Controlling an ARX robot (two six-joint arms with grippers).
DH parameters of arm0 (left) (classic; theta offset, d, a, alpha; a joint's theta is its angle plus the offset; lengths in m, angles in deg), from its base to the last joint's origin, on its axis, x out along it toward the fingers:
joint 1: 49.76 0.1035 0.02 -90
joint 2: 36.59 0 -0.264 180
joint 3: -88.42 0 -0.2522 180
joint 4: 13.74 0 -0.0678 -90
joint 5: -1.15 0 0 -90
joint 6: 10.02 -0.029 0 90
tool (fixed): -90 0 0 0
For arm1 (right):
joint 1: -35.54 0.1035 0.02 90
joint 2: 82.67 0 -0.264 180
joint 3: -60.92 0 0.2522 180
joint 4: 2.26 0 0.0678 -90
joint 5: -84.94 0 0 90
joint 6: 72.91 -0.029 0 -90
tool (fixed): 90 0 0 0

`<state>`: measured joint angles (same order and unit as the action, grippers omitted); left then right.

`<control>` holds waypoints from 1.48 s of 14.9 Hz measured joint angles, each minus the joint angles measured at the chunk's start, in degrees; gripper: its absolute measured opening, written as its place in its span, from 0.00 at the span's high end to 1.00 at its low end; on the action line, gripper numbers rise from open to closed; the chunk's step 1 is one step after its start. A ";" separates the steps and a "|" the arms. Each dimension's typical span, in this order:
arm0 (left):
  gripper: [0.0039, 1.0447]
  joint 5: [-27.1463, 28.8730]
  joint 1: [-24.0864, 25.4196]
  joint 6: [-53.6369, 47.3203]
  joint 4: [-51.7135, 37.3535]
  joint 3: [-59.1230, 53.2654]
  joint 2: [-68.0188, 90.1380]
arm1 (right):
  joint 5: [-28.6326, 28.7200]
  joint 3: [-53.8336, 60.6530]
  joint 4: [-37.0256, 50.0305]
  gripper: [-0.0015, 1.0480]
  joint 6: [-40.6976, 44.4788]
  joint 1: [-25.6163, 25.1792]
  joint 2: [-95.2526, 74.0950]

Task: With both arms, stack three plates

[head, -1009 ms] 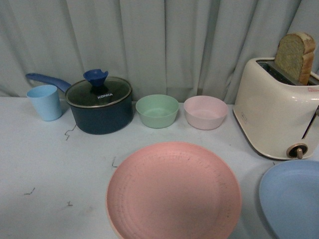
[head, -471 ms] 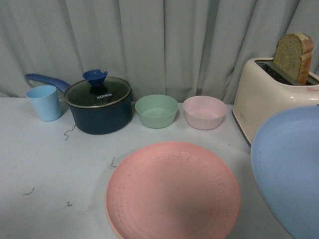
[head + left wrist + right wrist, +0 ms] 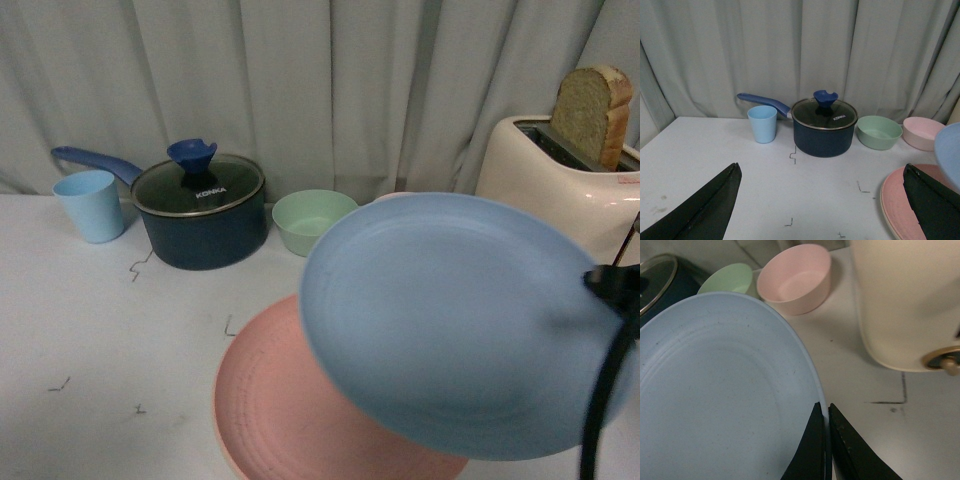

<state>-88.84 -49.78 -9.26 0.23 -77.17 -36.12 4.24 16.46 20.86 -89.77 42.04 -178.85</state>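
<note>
The right gripper (image 3: 824,440) is clenched on the near right rim of the blue plate (image 3: 455,320), one finger above the rim and one below. It holds the plate in the air, tilted, over the right half of the pink plate (image 3: 290,410), which lies flat near the desk's (image 3: 110,330) front edge. The blue plate spreads leftward from the claw, so what matters next is centring and levelling it over the pink one before lowering it; it looks shifted too far right. A cream edge under the pink plate may be the beige one; I cannot tell. The left gripper (image 3: 822,200) is released, jaws wide and holding nothing, well above the desk's front left part

Counted: 2 plates clearly seen, 2 bowls (1 green (image 3: 314,221), 1 pink (image 3: 794,277)), 1 lidded pot (image 3: 200,208), 1 blue cup (image 3: 90,205), 1 toaster (image 3: 560,185) with bread
</note>
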 joint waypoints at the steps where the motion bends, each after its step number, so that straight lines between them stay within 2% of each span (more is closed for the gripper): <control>1: 0.06 0.00 0.00 0.00 0.00 0.00 0.00 | -1.55 -1.68 -0.39 0.98 -0.20 2.84 -2.05; 3: 0.06 0.00 0.00 0.00 0.00 0.00 0.00 | -5.18 -5.40 -2.75 0.98 -0.31 7.10 -5.79; 6: 0.06 0.00 0.00 0.00 0.00 0.00 0.00 | -7.89 -7.74 -5.18 0.98 -0.26 9.44 -10.71; 12: 0.06 0.00 0.00 -0.02 0.00 0.00 0.00 | -8.02 -9.75 -6.80 0.98 -1.60 11.91 -14.36; 14: 0.06 0.00 0.00 0.00 0.00 0.00 0.00 | -7.19 -9.75 -6.91 0.86 -1.77 11.96 -14.36; 16: 0.06 0.00 0.00 0.00 0.00 0.00 0.00 | -5.88 -8.33 -7.23 0.52 -3.15 11.43 -11.58; 19: 0.06 0.00 0.00 0.00 0.00 0.00 0.00 | -4.20 -5.99 -7.69 0.06 -4.52 9.79 1.27; 22: 0.06 0.00 0.00 0.00 0.00 0.00 0.00 | -3.23 -4.98 -8.28 0.07 -5.01 9.18 5.86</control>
<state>-88.84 -49.78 -9.26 0.23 -77.17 -36.12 1.00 11.47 12.58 -94.77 51.22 -172.99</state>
